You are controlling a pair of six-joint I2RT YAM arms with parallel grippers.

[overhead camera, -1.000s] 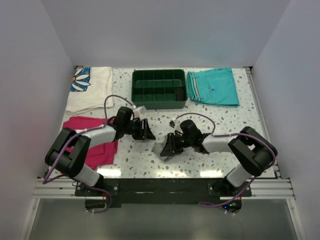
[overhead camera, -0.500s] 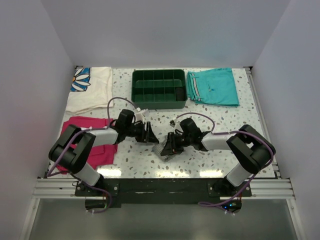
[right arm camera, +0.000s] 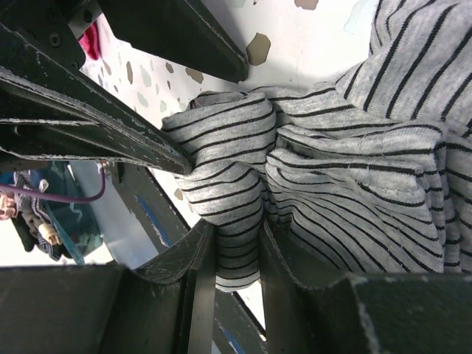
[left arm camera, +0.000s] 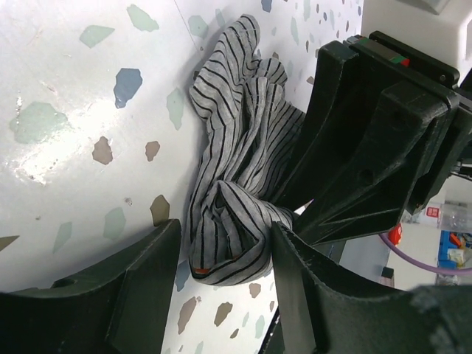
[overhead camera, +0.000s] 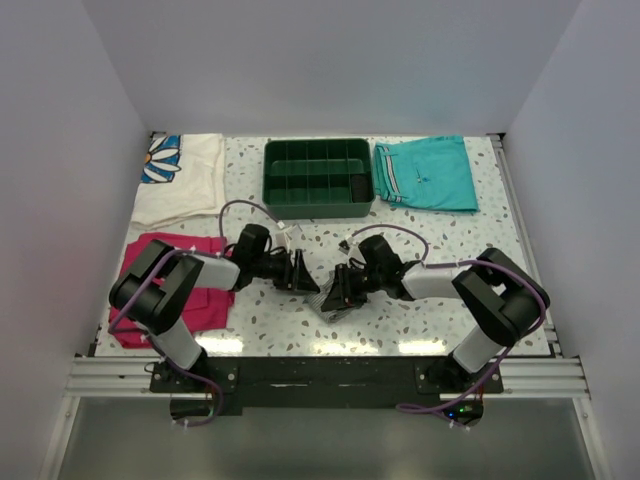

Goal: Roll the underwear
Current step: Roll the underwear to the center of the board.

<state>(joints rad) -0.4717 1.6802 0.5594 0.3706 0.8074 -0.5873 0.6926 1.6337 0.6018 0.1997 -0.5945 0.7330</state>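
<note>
Bunched underwear [overhead camera: 328, 298] sits at 6 o'clock on the table [overhead camera: 262, 322], near the front edge. Narrow pinch by right gripper [right arm camera: 236, 247] on its striped fold. Part-open left gripper [left arm camera: 225, 232] straddles the loose end from 10 o'clock. Best: anchor with right, close left low around the whole wad, roll evenly, no slack.

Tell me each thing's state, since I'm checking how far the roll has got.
underwear: bunched, not yet rolled.
right gripper: shut on the underwear.
left gripper: open, astride the underwear's end.
teal shorts: folded flat.
green tray: upright, black cloth inside.
magenta cloth: lying flat.
</note>
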